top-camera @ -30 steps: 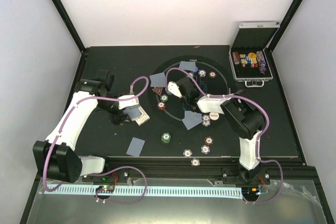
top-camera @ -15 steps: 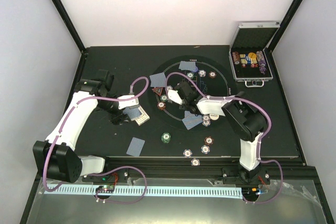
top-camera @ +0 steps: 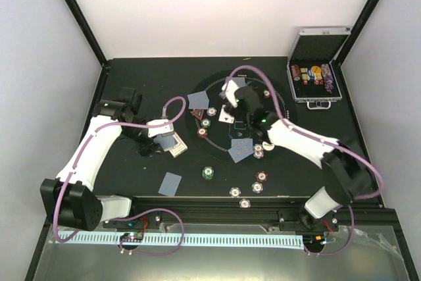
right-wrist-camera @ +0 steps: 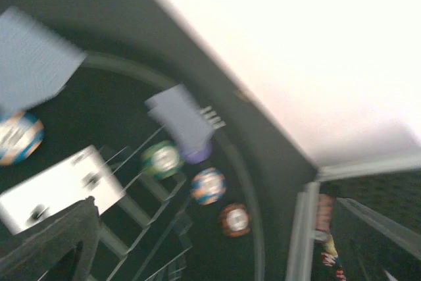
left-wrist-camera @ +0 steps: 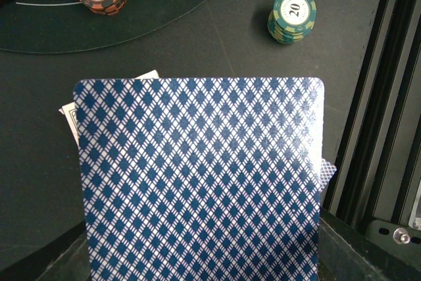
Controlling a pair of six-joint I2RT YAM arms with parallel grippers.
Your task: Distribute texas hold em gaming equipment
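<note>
Chip rolls [top-camera: 312, 74] in silver case [top-camera: 322, 45], cards [top-camera: 170, 183] outside

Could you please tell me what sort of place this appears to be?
Probably a lab robot cell set up as a poker table: white walls in a black frame, a round mat with poker chips and playing cards, a silver chip case.

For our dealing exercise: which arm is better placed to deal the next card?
Left, probably: the left pincer is shut on a blue-backed card; the right pincer, over the round mat, shows no card in it.
</note>
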